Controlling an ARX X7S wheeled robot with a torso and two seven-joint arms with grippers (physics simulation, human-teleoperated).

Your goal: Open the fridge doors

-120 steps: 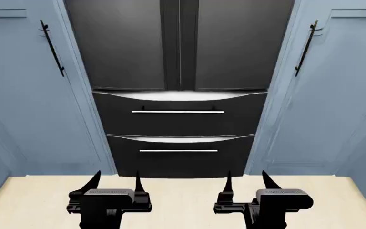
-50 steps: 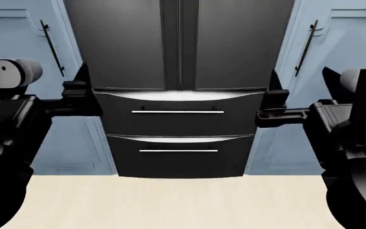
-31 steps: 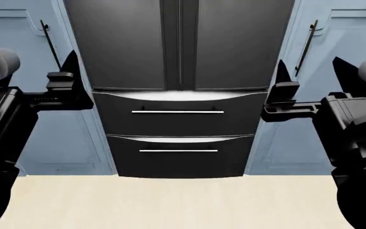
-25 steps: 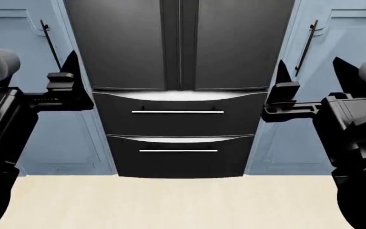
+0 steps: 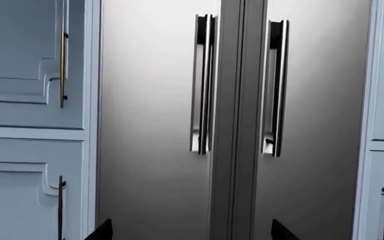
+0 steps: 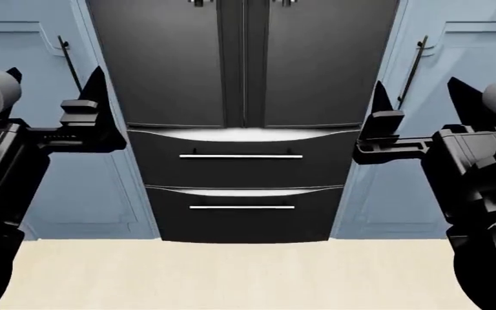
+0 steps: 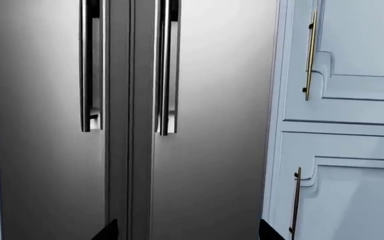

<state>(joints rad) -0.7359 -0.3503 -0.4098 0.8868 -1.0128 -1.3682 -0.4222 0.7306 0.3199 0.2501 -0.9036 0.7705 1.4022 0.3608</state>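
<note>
Left gripper (image 6: 93, 106): your left claw is raised, its fingers spread apart and holding nothing, in front of the left edge of the fridge, well short of any handle.
Right gripper (image 6: 386, 116): likewise spread wide and empty, raised at the right edge.
Fridge doors (image 6: 243, 64): both shut, straight ahead and far, meeting at a centre seam, above two black drawers (image 6: 241, 174).
Handles: the left handle (image 5: 204, 82) and right handle (image 5: 277, 87) are vertical bars flanking the seam.
Surroundings: pale blue cabinets (image 6: 24, 161) on both sides.
Doing it well: bring each claw inward to its own bar, close around it squarely, then pull outward along the hinge arc.
</note>
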